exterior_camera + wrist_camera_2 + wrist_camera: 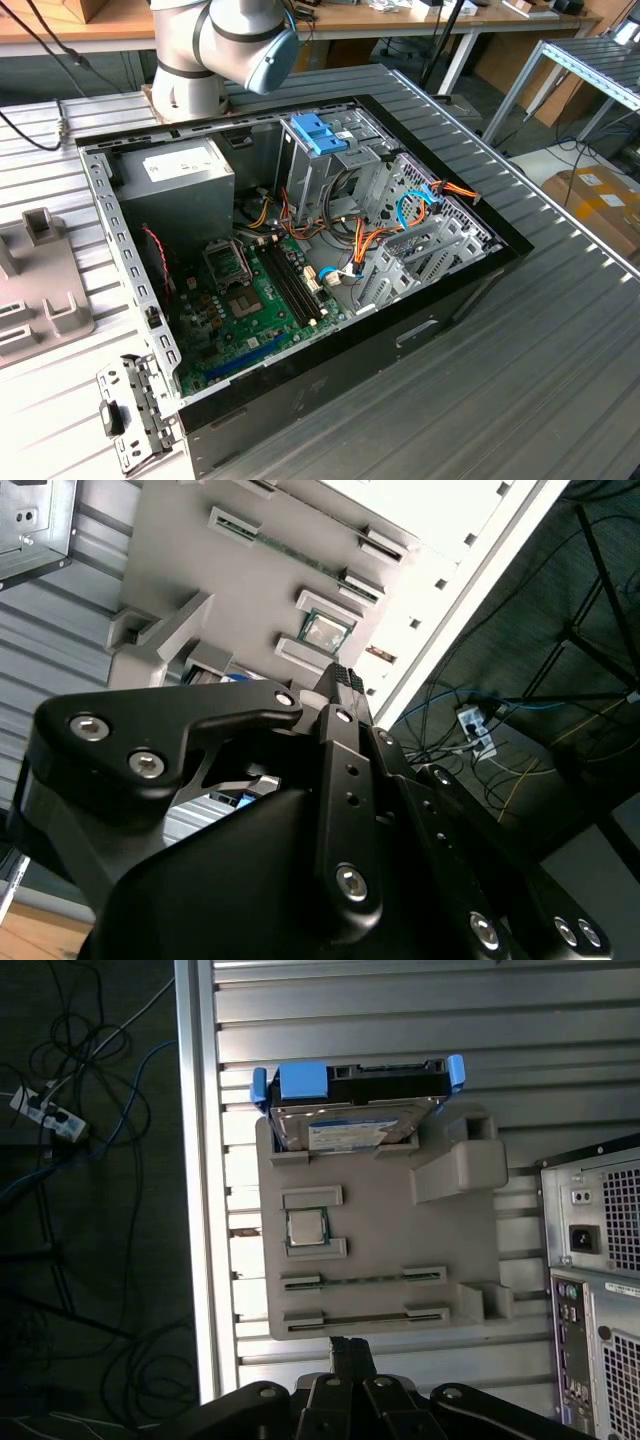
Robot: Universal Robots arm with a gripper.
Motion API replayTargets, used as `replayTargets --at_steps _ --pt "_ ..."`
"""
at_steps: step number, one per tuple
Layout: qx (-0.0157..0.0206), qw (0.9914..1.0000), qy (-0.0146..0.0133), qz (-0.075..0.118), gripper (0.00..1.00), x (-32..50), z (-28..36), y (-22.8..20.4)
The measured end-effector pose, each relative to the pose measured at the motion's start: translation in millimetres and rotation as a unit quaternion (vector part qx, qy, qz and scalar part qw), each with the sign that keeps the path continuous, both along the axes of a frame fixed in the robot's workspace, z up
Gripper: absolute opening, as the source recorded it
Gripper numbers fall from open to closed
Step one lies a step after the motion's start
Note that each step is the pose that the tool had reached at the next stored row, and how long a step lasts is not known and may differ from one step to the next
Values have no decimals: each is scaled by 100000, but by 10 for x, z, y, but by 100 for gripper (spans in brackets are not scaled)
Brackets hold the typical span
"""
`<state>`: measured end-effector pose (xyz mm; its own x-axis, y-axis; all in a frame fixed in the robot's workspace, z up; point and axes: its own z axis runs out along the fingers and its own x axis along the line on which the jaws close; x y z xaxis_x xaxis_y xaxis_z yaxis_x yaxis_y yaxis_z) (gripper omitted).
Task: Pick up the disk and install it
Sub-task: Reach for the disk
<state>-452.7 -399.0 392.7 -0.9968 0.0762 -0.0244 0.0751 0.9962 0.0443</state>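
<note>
Robotics lab or workshop: ribbed metal bench (540, 380), open computer case (330, 380), robot arm (220, 50), cardboard box (600, 205), floor cables (100, 1090).

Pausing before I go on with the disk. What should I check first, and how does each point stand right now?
1. Disk seated in grey fixture: ok, the disk rests at one end of the fixture, label showing.
2. Gripper clear of disk: ok, the gripper hangs apart from it.
3. Processor chip apart from disk: ok.
4. Computer case open: ok.
5. Drive cage free: cannot tell, orange cables run beside it.
</note>
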Motion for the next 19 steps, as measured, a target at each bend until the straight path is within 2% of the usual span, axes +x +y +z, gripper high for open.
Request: replayTargets --at_steps 19 --pt "0 100000 1 0 11 -117 0 0"
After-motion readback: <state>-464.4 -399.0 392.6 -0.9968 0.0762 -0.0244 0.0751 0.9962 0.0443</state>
